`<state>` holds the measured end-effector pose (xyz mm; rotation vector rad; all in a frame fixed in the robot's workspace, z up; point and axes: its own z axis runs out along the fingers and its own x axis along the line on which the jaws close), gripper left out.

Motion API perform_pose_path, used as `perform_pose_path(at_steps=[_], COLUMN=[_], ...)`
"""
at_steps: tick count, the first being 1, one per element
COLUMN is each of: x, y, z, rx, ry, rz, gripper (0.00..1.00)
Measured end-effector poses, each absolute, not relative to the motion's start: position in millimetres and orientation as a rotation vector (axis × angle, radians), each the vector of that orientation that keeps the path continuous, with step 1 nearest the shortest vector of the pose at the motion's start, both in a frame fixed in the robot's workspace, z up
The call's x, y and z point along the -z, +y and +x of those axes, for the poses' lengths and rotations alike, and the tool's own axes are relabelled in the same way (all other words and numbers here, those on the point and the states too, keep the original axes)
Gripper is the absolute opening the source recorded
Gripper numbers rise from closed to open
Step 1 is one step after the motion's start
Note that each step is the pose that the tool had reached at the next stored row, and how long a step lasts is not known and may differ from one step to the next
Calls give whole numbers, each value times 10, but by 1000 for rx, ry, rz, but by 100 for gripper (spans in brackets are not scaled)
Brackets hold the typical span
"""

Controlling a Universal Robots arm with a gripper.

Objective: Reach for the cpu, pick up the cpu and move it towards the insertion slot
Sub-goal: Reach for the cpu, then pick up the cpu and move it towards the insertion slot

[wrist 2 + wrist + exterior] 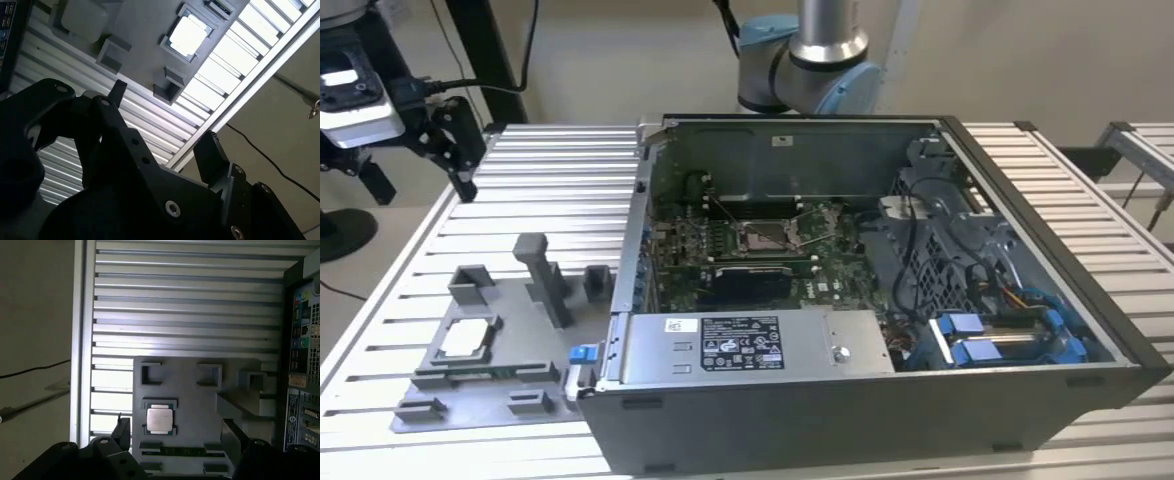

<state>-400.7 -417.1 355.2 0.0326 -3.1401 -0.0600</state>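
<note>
The cpu (467, 339) is a small pale square chip. It lies flat in a recess of the grey fixture plate (520, 375) on the exterior view's left, outside the computer case. Both wrist views show the cpu (188, 34) (160, 419) lying in its pocket. My gripper (414, 165) hangs high over the table's far corner on the exterior view's left, well above and apart from the chip. It is open, and the black fingers (118, 90) (121, 427) hold nothing. The insertion slot (767, 235) has a metal frame and sits on the green board inside the open case.
The open computer case (1014, 400) takes up the middle of the slatted aluminium table (560, 170). Inside it are a silver power supply box (747, 345), a black rectangle (747, 286) and blue-tagged cables (1001, 335). Upright grey blocks (534, 265) rise from the fixture. The arm's base (807, 60) stands behind the case.
</note>
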Motion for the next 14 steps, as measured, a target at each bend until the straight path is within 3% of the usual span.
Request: perform_pose_path(at_steps=[14], x=[-3466], y=[-4172], z=[-4025], rx=[51], ry=[-3140], rz=[33], gripper=[100])
